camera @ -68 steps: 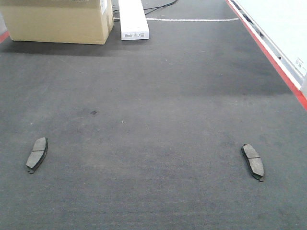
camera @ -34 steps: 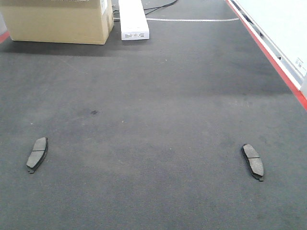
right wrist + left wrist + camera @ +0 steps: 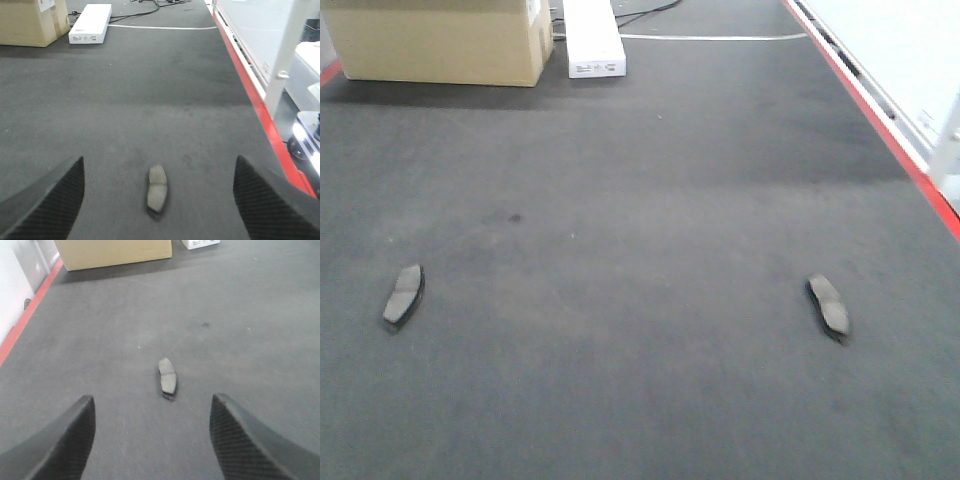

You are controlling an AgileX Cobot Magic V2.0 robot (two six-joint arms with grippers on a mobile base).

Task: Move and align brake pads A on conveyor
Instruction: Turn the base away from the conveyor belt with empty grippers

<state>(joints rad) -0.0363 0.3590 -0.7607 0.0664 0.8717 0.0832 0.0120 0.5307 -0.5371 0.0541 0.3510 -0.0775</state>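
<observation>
On the dark conveyor [image 3: 640, 150], two pads well apart, left brake pad [image 3: 403, 296], right brake pad [image 3: 829, 306], my left claw [image 3: 152, 398] and right claw [image 3: 160, 161] both spread wide, one cardboard box [image 3: 440, 45], one white box [image 3: 592, 35] beyond.

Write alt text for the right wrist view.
A brake pad lies flat on the dark conveyor, centred just ahead of the open right hand. A red strip edges it at right; a white box and cardboard box sit far behind.
</observation>
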